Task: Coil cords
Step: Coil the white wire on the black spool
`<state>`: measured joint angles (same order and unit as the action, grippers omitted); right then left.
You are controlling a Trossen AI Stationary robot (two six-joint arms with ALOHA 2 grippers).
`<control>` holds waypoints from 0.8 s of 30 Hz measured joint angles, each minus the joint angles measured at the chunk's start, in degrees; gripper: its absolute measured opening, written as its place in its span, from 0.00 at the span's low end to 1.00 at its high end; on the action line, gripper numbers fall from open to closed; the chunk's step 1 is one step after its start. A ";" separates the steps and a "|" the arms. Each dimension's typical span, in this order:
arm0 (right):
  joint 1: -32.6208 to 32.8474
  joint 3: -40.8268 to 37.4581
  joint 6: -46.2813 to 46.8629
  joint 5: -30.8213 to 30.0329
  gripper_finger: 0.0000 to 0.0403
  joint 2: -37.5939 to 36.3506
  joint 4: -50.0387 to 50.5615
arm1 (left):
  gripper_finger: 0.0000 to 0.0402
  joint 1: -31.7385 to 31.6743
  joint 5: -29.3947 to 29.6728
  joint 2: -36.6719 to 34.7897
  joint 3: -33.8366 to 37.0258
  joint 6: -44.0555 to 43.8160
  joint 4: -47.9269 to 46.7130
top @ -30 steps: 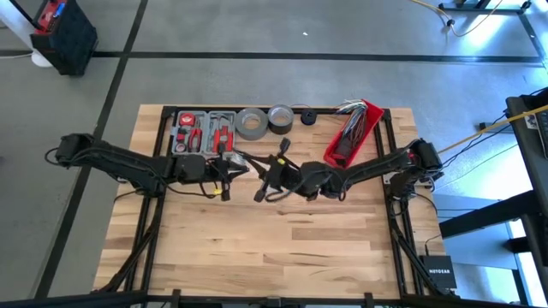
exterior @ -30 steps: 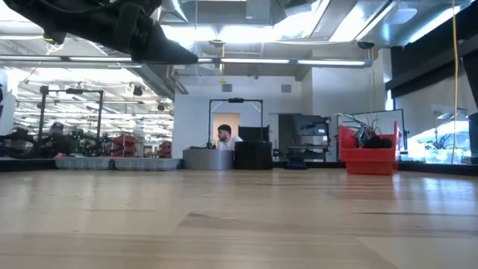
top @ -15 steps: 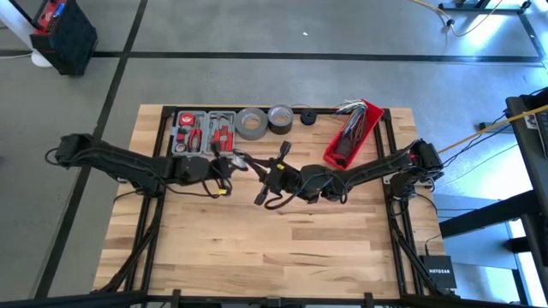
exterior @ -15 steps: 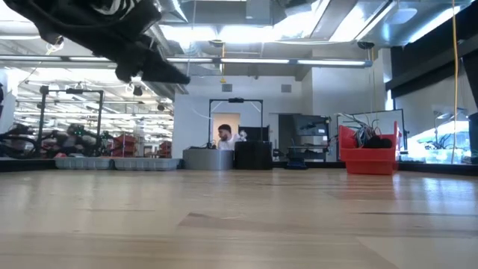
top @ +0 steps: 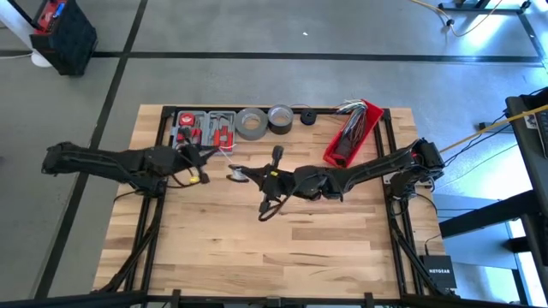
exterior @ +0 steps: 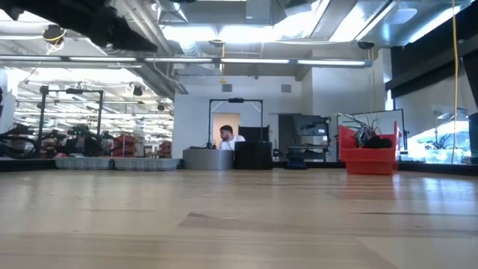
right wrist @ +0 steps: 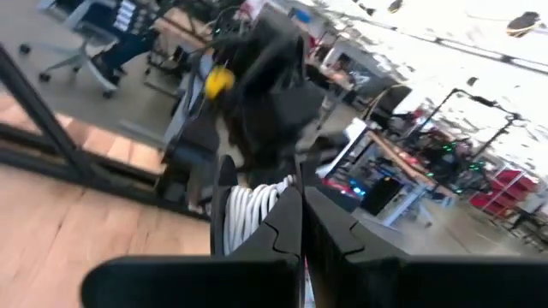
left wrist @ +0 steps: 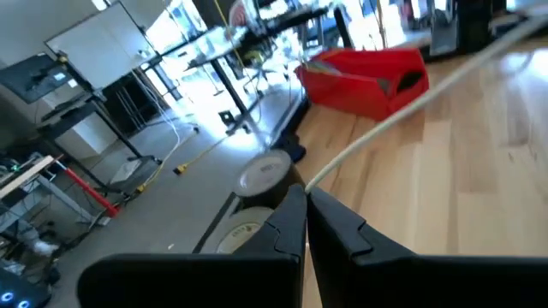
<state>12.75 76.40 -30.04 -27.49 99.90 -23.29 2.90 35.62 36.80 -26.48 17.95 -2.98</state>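
Place: industrial workshop/lab hall.
Evidence: concrete floor, wooden workbench, tool kit, exposed ceiling ducts, equipment racks.

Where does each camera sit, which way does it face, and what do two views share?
High view: above, facing down on the table; both arms show.
Low view: at tabletop height, facing level across to the room; one dark arm overhead.
Left wrist view: on that arm, past the shut left jaws holding the white cord.
Right wrist view: on that arm, past the shut right jaws, beside coiled cord.
Shared: the red bin, in high, low and left wrist views.
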 joint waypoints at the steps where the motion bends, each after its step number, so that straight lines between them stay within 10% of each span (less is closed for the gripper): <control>1: -0.48 0.00 0.27 0.56 0.01 0.11 0.83 | 0.01 0.02 -0.02 -1.15 0.00 -0.15 -0.47; 24: -9.97 -0.22 10.63 -4.44 0.01 5.86 9.26 | 0.01 0.04 -16.15 -0.87 -0.09 -16.54 6.63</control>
<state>2.79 76.18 -19.41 -31.94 105.75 -14.03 2.94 19.46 35.93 -26.57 1.41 3.65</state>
